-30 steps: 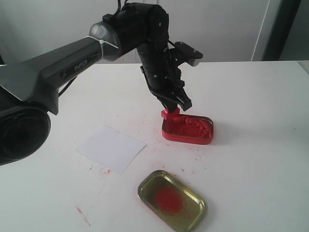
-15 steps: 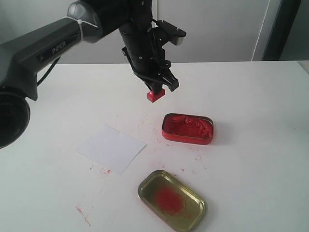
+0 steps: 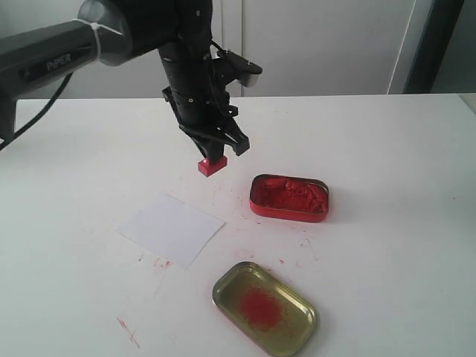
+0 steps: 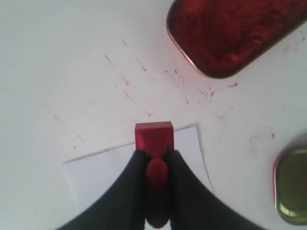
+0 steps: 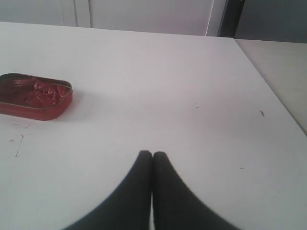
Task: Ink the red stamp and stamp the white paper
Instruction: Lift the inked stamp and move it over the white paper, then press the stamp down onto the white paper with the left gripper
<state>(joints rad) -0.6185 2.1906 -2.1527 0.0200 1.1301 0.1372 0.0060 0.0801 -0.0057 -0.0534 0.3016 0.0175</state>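
Note:
The red stamp (image 3: 212,165) hangs in the air above the table, its knob pinched in my left gripper (image 3: 217,151), which is shut on it. In the left wrist view the red stamp (image 4: 153,139) shows base-first between the black fingers (image 4: 135,172), over the far edge of the white paper (image 4: 96,172). The white paper (image 3: 170,228) lies flat and plain, lower left of the stamp. The red ink tin (image 3: 289,198) sits open to the stamp's right. My right gripper (image 5: 153,155) is shut and empty above bare table, out of the exterior view.
A gold lid (image 3: 264,308) with a red smear lies near the front edge, also at the border of the left wrist view as the gold lid (image 4: 291,184). Red ink specks and streaks mark the table (image 3: 387,149) around paper and tin. The tin (image 5: 34,96) shows in the right wrist view.
My left gripper lifted the stamp out of the tin, then carried it left toward the paper. Tin, lid and paper stayed put.

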